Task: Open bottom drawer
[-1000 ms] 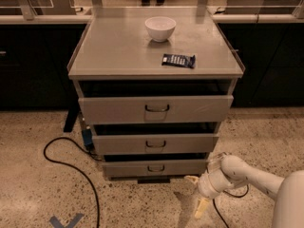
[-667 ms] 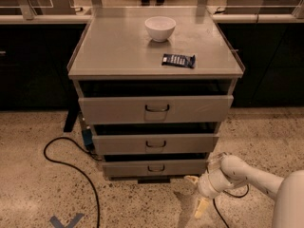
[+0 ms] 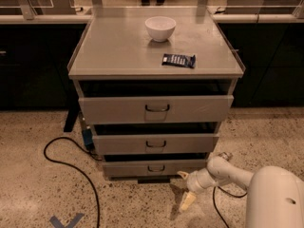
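Note:
The bottom drawer [image 3: 128, 169] is the lowest, shortest grey front of the three in the metal cabinet, with a small dark wire handle [image 3: 156, 168] at its centre. A dark gap above its front shows it stands slightly out. My gripper [image 3: 185, 188] is low over the floor, just in front of the drawer's right end, right of and below the handle. Its fingers are spread: one fingertip [image 3: 182, 175] is by the drawer's lower edge, the other points down at the floor. It holds nothing and does not touch the handle.
The middle drawer [image 3: 118, 144] and top drawer [image 3: 114, 109] also stand slightly out. A white bowl [image 3: 160, 28] and a dark snack packet [image 3: 178, 60] lie on the cabinet top. A black cable [image 3: 71, 167] loops over the floor at left. Dark counters stand behind.

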`<state>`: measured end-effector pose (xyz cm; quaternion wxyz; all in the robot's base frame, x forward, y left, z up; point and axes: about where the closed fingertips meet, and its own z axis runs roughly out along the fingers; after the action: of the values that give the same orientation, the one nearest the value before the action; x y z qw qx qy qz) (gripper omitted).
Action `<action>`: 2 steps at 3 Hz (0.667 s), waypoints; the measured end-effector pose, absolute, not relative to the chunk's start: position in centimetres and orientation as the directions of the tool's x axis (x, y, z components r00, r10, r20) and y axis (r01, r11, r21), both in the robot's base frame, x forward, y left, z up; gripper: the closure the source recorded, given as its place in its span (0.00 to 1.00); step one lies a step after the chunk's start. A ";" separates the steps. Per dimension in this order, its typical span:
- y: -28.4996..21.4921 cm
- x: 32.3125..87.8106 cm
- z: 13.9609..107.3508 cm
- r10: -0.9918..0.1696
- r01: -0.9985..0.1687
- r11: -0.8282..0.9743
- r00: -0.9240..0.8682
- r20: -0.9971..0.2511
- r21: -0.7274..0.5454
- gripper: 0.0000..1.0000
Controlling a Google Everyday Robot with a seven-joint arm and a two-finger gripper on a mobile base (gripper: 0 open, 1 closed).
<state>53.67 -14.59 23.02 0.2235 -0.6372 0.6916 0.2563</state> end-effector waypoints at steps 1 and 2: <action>-14.7 54.8 22.7 -0.771 -0.995 0.086 -0.092 -0.631 0.039 0.00; -14.6 54.8 22.5 -0.777 -0.995 0.095 -0.091 -0.622 0.027 0.00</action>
<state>54.80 -14.58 22.49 0.2352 -0.6317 0.7015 0.2314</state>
